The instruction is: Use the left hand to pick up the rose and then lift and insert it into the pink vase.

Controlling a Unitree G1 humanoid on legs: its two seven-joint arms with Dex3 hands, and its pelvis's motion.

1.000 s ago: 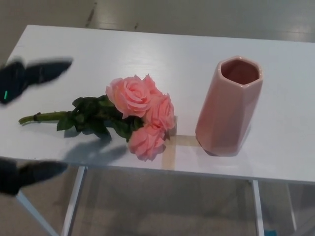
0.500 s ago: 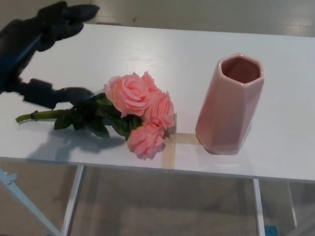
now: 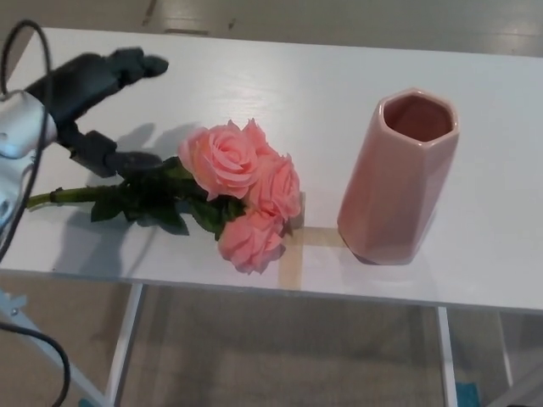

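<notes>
Head view: left robot hand [image 3: 89, 102] lower than half second ago, now over stem end of rose [image 3: 216, 191] near bench [image 3: 280, 80] left edge. Fingers spread wide, thumb at leaves, nothing held. Grasp looks imminent. Rose lies flat near front edge; vase [image 3: 397, 178] upright well to its right. Thumb–stem contact unclear. Right robot hand out of frame.
</notes>
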